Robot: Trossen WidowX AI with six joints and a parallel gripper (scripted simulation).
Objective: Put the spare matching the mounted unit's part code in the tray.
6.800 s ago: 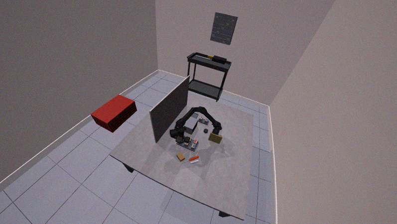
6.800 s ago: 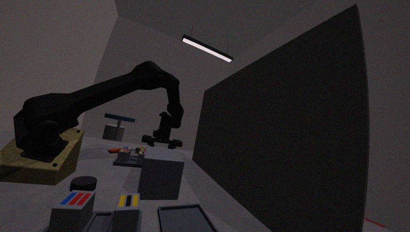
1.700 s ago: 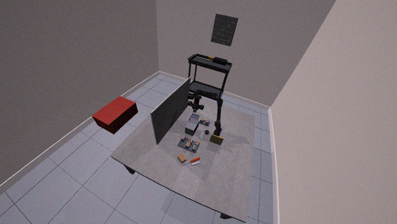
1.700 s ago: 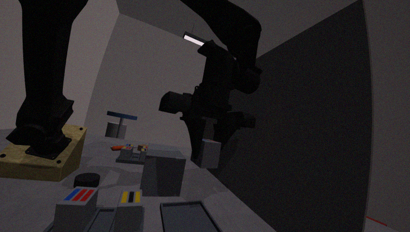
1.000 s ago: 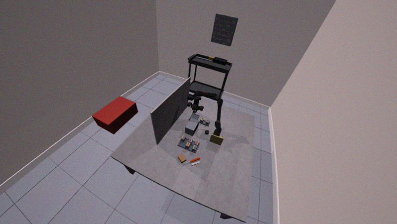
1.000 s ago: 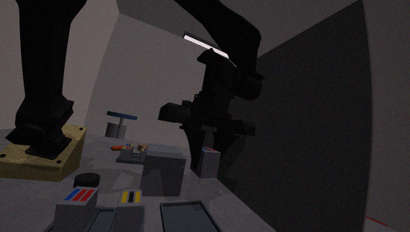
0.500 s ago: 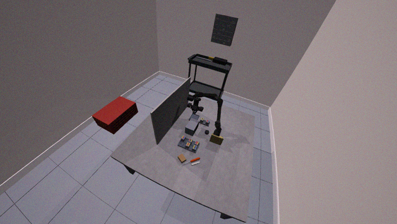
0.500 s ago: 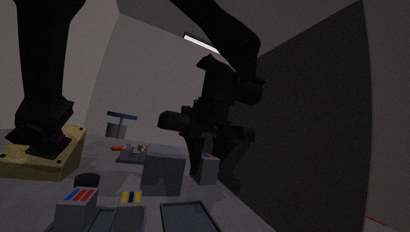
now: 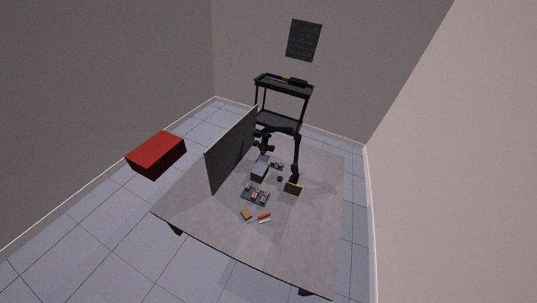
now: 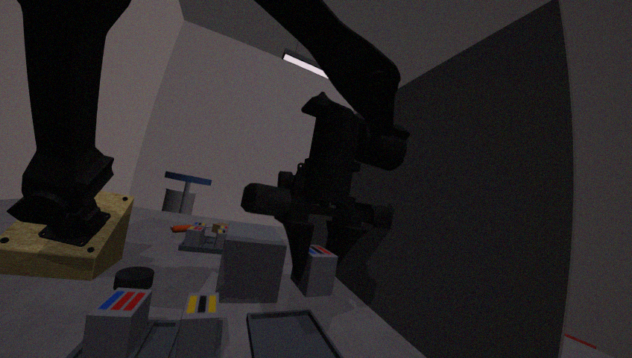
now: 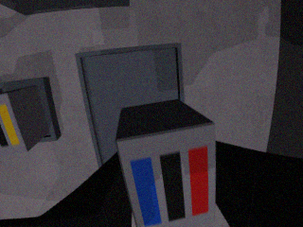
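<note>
My gripper (image 10: 320, 265) (image 9: 262, 152) is shut on a grey spare block (image 10: 320, 277) (image 11: 167, 177) with blue, black and red stripes. It holds the block low over the table, between the grey mounted unit (image 10: 252, 265) (image 9: 259, 171) and the dark upright panel (image 10: 465, 199) (image 9: 229, 148). The shallow dark-rimmed tray (image 10: 256, 337) (image 11: 89, 104) lies flat just beside the block, toward the exterior camera. Two more spares stand by the tray: one blue-red-red (image 10: 118, 306) and one yellow-black-yellow (image 10: 201, 310) (image 11: 8, 128). I cannot tell whether the held block touches the table.
The arm's wooden base (image 10: 66, 256) (image 9: 293, 188) is close by, with a black puck (image 10: 133, 277) (image 9: 280, 179) beside it. A rack of spares (image 9: 255, 194) (image 10: 203, 237), an orange pen (image 9: 263, 216) and a brown block (image 9: 245, 213) lie on the table. A black cart (image 9: 283, 102) stands behind.
</note>
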